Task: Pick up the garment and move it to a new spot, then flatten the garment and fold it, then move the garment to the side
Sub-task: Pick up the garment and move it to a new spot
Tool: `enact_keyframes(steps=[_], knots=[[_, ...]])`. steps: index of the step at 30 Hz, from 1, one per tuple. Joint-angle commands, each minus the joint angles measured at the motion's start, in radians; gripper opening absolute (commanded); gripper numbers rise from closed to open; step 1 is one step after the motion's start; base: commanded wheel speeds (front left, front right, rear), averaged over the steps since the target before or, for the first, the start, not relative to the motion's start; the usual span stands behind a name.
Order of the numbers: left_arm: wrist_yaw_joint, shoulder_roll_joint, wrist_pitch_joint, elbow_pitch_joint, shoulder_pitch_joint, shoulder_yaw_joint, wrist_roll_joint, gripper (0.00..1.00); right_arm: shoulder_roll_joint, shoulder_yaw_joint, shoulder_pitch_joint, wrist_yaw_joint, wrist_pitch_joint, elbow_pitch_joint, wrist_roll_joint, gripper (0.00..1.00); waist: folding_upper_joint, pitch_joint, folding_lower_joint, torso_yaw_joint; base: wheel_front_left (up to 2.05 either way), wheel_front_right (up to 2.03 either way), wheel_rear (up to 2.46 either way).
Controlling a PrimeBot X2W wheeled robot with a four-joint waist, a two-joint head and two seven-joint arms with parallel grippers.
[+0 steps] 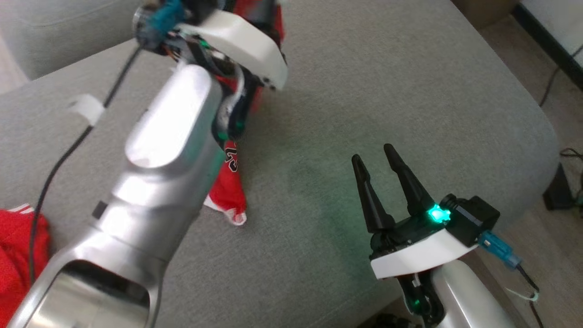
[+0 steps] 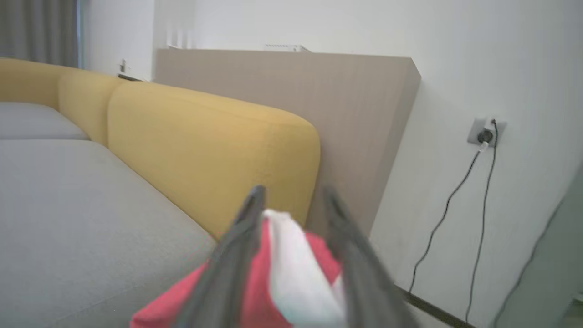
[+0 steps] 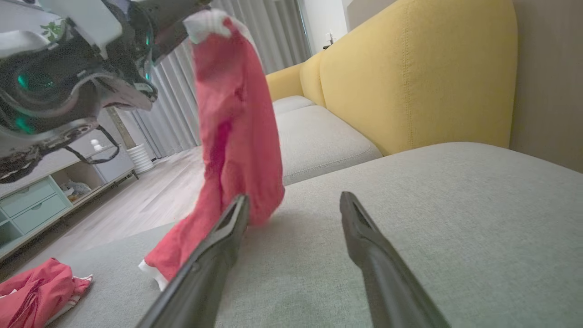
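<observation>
Nearest, the right gripper sits low over the near right part of the seat. Its two smooth, tapering black fingers are spread apart with nothing between them, and a green light glows at their base. The seat is a broad, round-cornered cushion in flat grey woven fabric. At its near left edge lies a second red cloth, crumpled, with white stripes along one rim.

Further in, the garment hangs as a long, limp twist of thin red fabric with white trim and a dark printed mark. Its lower hem looks to rest on the seat, left of the right gripper, while its top is up in the air. The left gripper is opening around that top, with red cloth and a white edge bunched between its dark fingers. It sits at the end of a glossy silver forearm. A short strip of white tape sticks to a black cable on the left.

Behind the seat rises a yellow backrest, padded and rounded. Beyond it are a flat tan panel and a white wall with a socket, from which two black leads drop. Far left, across a wooden floor, stands a low cabinet with pale drawers. One open compartment holds something pale, too blurred to name.
</observation>
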Motion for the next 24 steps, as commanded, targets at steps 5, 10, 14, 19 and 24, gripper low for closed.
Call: enact_keyframes(steps=[5, 10, 14, 19, 24], knots=[[-0.019, 0.013, -0.015, 0.033, -0.052, -0.098, -0.060, 1.00, -0.003, 0.024, -0.034, -0.001, -0.011, -0.035, 0.016, 1.00, 0.0000, 0.006, -0.0001, -0.015, 0.00, 0.00, 0.00], [-0.025, 0.013, -0.028, 0.049, -0.064, -0.144, -0.090, 1.00, -0.003, 0.011, -0.033, -0.001, -0.011, -0.030, 0.013, 1.00, 0.0000, -0.002, -0.0001, -0.002, 0.00, 0.00, 0.00], [-0.019, 0.014, -0.056, 0.064, -0.084, -0.148, -0.103, 1.00, -0.003, -0.006, -0.032, -0.001, -0.011, -0.029, 0.000, 1.00, 0.0000, -0.012, -0.0001, 0.032, 0.00, 0.00, 0.00], [-0.011, 0.047, -0.114, 0.074, -0.085, -0.123, -0.099, 1.00, -0.003, -0.052, -0.024, -0.001, -0.011, -0.025, -0.026, 1.00, 0.0000, -0.035, -0.0001, 0.114, 0.00, 0.00, 0.00], [0.006, 0.120, -0.170, 0.045, -0.025, -0.118, -0.075, 1.00, -0.003, -0.115, -0.005, -0.001, -0.011, -0.022, -0.057, 1.00, 0.0000, -0.066, -0.0001, 0.227, 0.00, 0.00, 0.00]])
